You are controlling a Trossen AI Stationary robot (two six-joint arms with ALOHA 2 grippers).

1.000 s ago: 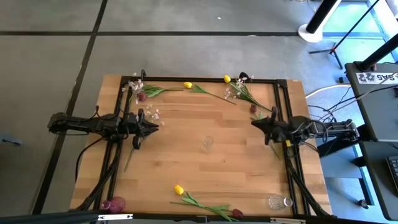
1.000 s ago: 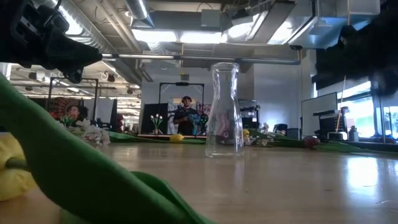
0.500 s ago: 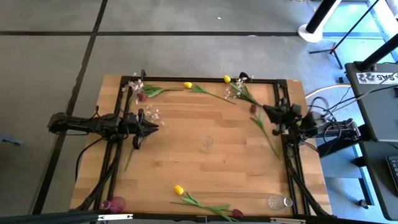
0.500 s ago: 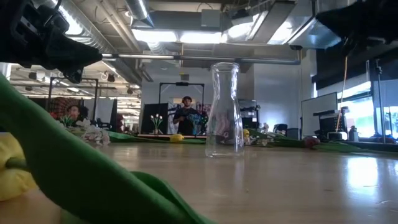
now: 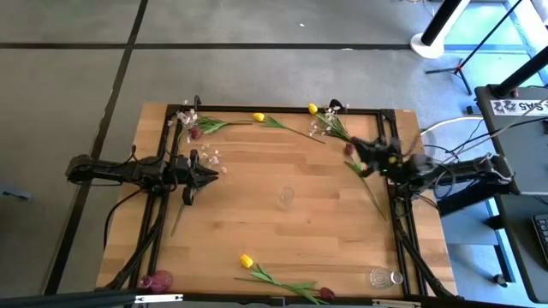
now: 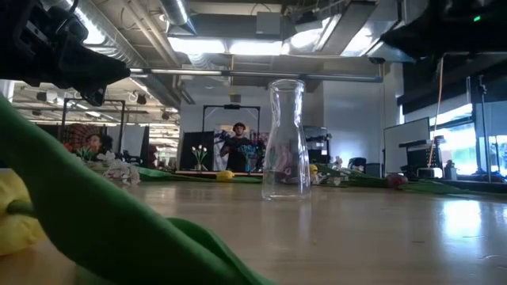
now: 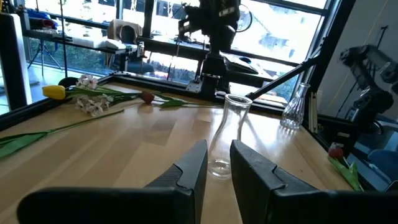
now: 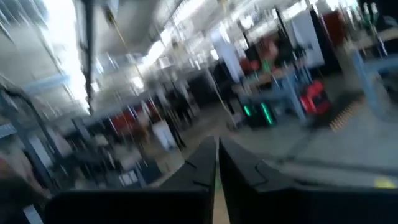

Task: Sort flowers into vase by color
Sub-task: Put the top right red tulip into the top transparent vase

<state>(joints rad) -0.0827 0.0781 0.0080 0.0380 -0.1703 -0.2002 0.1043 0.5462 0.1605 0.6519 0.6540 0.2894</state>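
Flowers lie flat on the wooden table. Along the far edge are a white-pink spray with a red tulip (image 5: pixel 193 126), two yellow tulips (image 5: pixel 259 117) and another spray (image 5: pixel 325 125). A red tulip's stem (image 5: pixel 370 192) lies on the right, and a yellow tulip (image 5: pixel 247 260) and a red one lie near the near edge. A clear vase (image 5: pixel 285 198) stands upright mid-table. My left gripper (image 5: pixel 209 172) hovers left of it, slightly open, above a white-pink spray (image 5: pixel 210 156). My right gripper (image 5: pixel 354 147) is shut, raised beside the right red tulip's head.
A second clear vase (image 5: pixel 383 277) stands at the near right corner and a reddish one (image 5: pixel 157 281) at the near left. A black frame (image 5: pixel 282 109) runs round the table's far and side edges. Bare wood surrounds the centre vase. A person stands far off in the room (image 6: pixel 238 146).
My right gripper has drawn back from the red tulip's stem, risen and swung toward the far edge, tipping upward so that its view now looks into the room. The stem lies where it lay.
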